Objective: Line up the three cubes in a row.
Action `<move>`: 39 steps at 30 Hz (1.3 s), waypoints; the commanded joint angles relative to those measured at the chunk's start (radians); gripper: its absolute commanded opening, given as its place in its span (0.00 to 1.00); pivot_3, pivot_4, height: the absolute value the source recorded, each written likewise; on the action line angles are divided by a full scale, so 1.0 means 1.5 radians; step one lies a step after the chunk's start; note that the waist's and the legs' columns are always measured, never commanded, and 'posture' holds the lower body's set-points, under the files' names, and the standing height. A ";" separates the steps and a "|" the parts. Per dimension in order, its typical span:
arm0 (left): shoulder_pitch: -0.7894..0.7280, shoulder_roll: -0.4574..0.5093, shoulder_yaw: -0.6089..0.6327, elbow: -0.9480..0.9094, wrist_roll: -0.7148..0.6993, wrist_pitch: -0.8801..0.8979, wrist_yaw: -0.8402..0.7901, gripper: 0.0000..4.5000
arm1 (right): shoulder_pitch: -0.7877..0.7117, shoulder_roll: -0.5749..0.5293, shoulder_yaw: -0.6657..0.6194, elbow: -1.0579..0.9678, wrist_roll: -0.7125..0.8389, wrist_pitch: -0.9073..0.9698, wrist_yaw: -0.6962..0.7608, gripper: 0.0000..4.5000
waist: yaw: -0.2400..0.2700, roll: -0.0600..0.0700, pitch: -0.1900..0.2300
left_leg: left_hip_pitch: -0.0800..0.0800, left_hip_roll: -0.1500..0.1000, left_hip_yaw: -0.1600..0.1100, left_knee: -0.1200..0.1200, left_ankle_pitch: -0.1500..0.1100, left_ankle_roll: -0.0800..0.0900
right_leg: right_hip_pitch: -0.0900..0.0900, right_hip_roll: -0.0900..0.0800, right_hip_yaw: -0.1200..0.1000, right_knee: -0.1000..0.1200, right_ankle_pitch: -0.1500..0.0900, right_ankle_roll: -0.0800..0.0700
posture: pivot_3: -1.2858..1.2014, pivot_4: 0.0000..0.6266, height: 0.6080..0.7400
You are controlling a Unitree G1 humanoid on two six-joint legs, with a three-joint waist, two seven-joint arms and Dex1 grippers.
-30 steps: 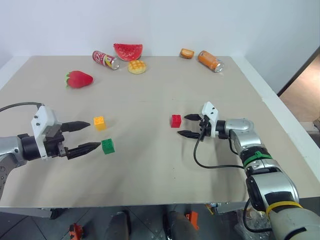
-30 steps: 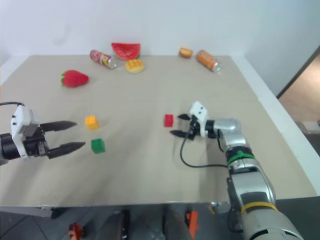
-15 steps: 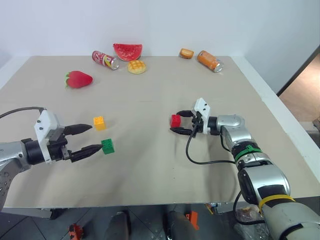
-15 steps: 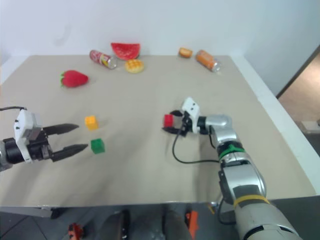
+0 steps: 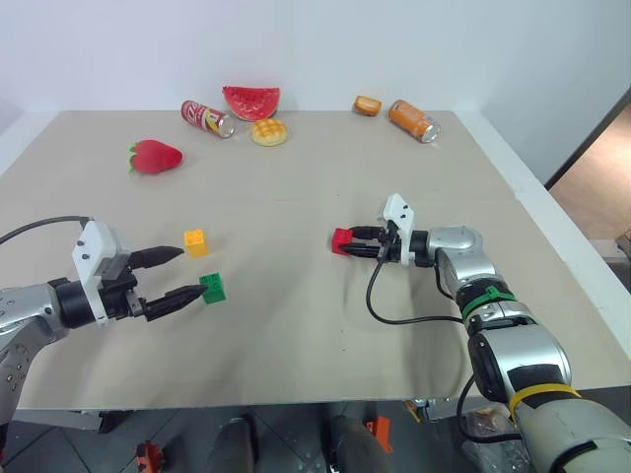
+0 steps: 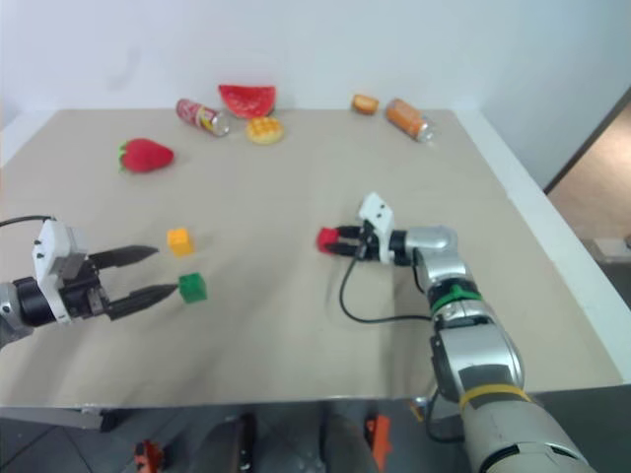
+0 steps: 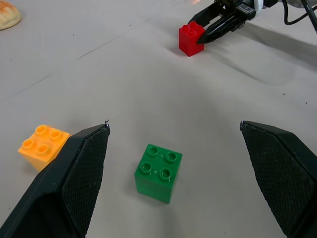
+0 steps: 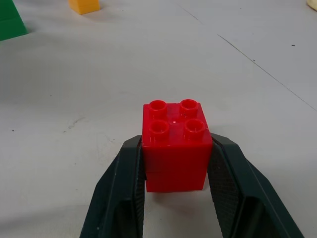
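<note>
Right gripper [image 8: 176, 191] pinches the four-studded red cube [image 8: 176, 144]; left gripper [image 7: 173, 134] gapes wide.

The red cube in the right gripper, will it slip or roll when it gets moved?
Probably not: the red cube has flat sides that the right gripper squeezes squarely. Looks like stiff, light plastic. Its flat base should slide, not roll, on the table.

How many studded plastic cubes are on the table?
3: red studded plastic cube pinched in right gripper; green one before open left gripper; yellow-orange one beside green.
</note>
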 commanded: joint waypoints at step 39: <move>0.001 -0.012 0.035 0.059 -0.064 0.017 -0.045 0.97 | 0.255 -0.056 0.052 -0.426 0.096 0.142 0.115 0.27 | 0.002 0.000 0.000 | 0.000 0.001 0.002 0.003 0.000 0.000 | -0.001 0.000 0.000 0.000 0.002 0.000 | 0.52 0.24 1.00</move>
